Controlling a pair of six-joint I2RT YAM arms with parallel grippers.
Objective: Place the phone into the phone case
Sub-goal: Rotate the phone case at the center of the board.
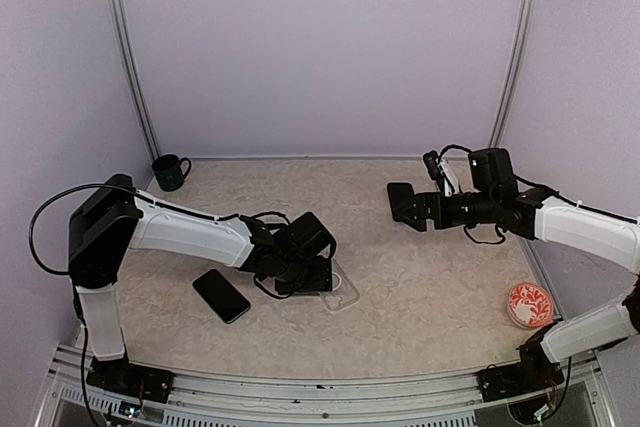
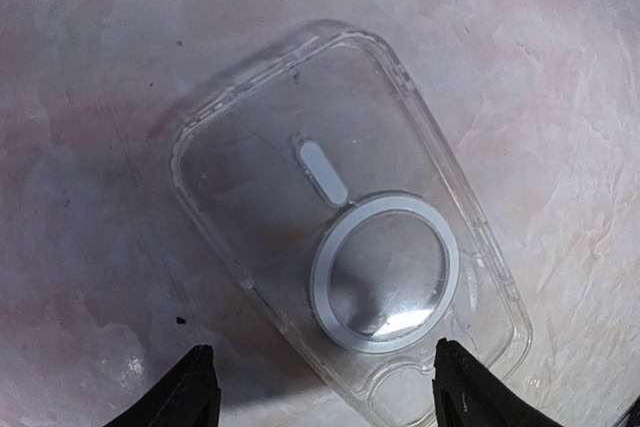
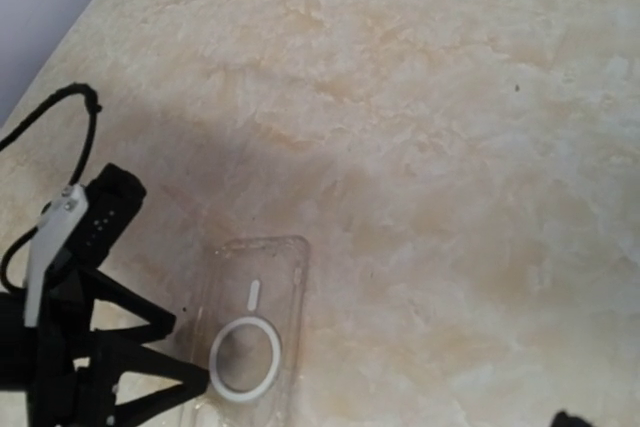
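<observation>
The clear phone case point(image 1: 343, 292) lies flat on the table, hollow side up, with a white ring in its back; it shows in the left wrist view point(image 2: 350, 237) and the right wrist view point(image 3: 250, 322). The black phone point(image 1: 221, 295) lies screen up on the table, left of the case and apart from it. My left gripper point(image 1: 312, 275) hovers just over the case's near end, open and empty, one fingertip over the case and the other beside it. My right gripper point(image 1: 405, 207) hangs open and empty above the table, well to the right of the case.
A dark green mug point(image 1: 170, 172) stands at the back left corner. A red-and-white dish point(image 1: 530, 304) sits near the right front edge. The left arm's black wrist and cable point(image 3: 80, 347) show at the left of the right wrist view.
</observation>
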